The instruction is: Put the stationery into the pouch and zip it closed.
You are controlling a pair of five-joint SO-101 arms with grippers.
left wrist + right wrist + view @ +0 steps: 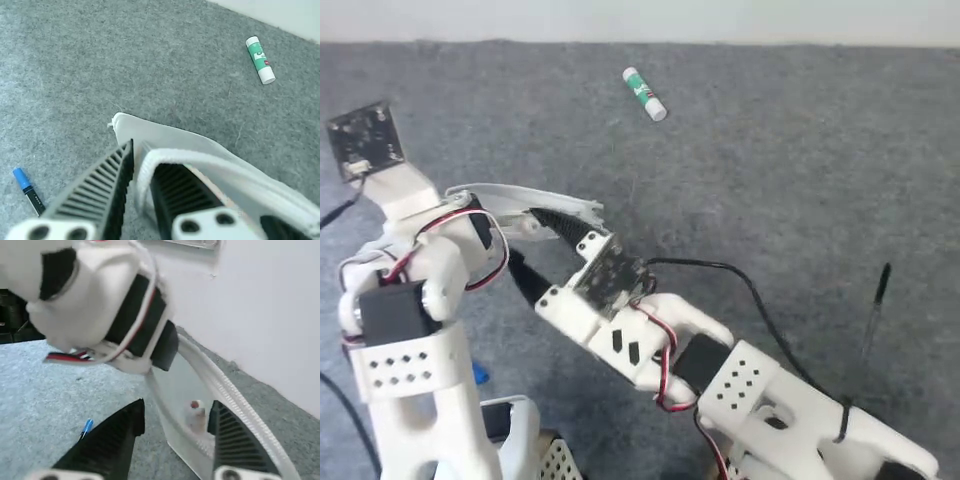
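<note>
My left gripper (137, 150) is clamped on the pouch (175, 137) rim between the arms. My right gripper (177, 412) is wide open and empty at its mouth. The glue stick (645, 93), blue marker (27, 186) and pen (873, 310) still lie outside, and the pouch is unzipped.

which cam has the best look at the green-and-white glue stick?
Left wrist view: the green-and-white glue stick appears whole and largest, lying alone on the grey mat. The high view has the stick whole too, but small, near the mat's far edge. The right wrist view faces the white fabric pouch instead.
</note>
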